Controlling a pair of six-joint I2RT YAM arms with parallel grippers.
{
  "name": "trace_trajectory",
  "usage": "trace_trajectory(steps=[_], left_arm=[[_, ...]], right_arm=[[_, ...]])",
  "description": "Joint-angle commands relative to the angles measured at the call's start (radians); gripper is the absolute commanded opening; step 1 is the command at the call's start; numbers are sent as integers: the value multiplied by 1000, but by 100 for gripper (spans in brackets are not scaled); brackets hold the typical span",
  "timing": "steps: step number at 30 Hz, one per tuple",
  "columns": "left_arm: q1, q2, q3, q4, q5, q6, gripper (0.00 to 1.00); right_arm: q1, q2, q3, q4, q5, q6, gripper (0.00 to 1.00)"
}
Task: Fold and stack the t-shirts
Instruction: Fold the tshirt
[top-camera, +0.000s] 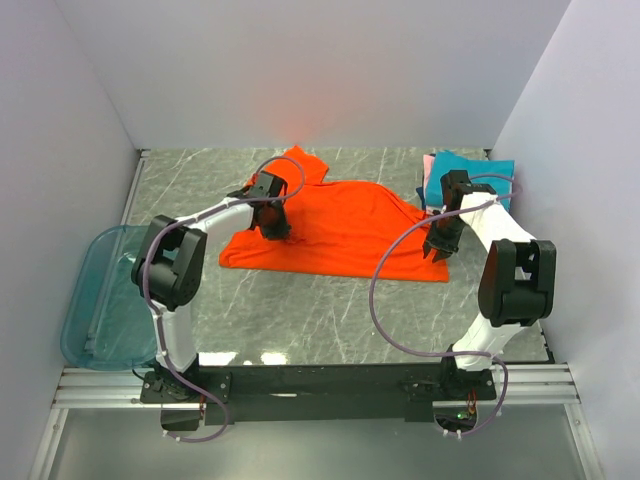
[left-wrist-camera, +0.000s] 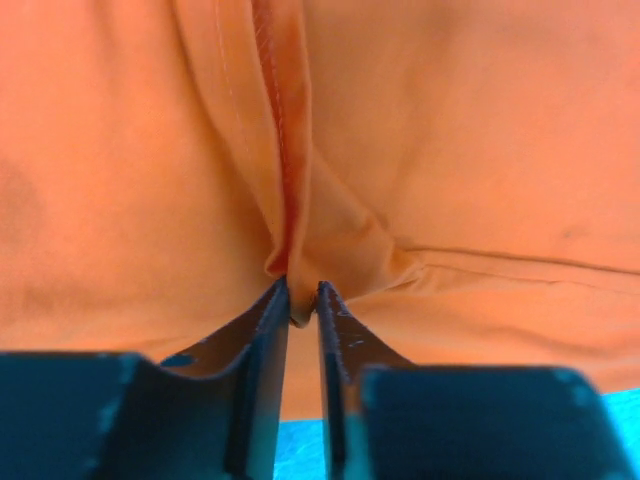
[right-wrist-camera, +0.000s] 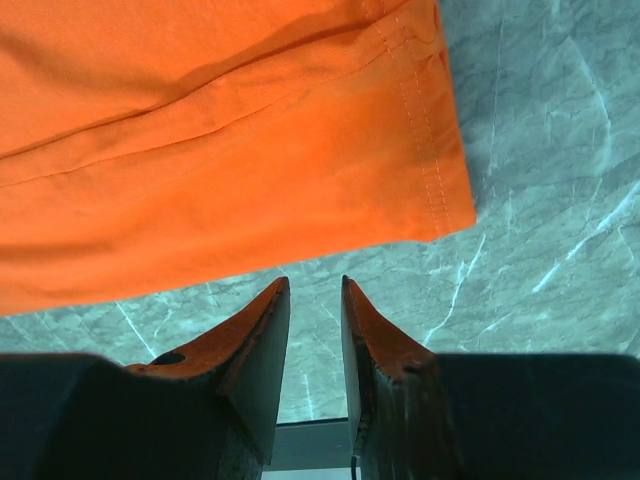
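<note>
Orange-red t-shirt (top-camera: 345, 230) spread on the counter (top-camera: 320, 315), one pinch taken.
Your left gripper (left-wrist-camera: 302, 298) clamps a raised fold near the shirt's left side; your right gripper (right-wrist-camera: 315, 290) hangs parted and empty over the shirt, just inside the hem corner. Teal t-shirt (top-camera: 485, 175) lies folded at far right.

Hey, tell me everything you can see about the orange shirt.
The shirt is bright orange-red, soft plain cloth with stitched hems. It lies spread, a little wrinkled, on the marble table, with a short sleeve pointing toward the back wall. The left end effector pinches a raised ridge of its cloth near that sleeve. The right end effector hangs over the shirt just inside its near right hem corner, touching nothing.
</note>
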Motion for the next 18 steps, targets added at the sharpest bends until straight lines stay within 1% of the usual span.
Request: trace_trajectory(steps=[1, 6, 8, 11, 18], left_arm=[[-1, 15, 62, 30, 23, 7, 18], [-1, 51, 101, 14, 32, 12, 8], [-1, 57, 118, 14, 37, 11, 5], [-1, 72, 142, 13, 44, 8, 0], [-1, 107, 197, 10, 69, -5, 0]], right_arm=[[6, -52, -4, -13, -4, 8, 34], [6, -47, -10, -13, -8, 8, 34], [29, -47, -12, -12, -8, 8, 34], [30, -43, -18, -12, -10, 8, 34], [34, -38, -27, -10, -10, 8, 34]])
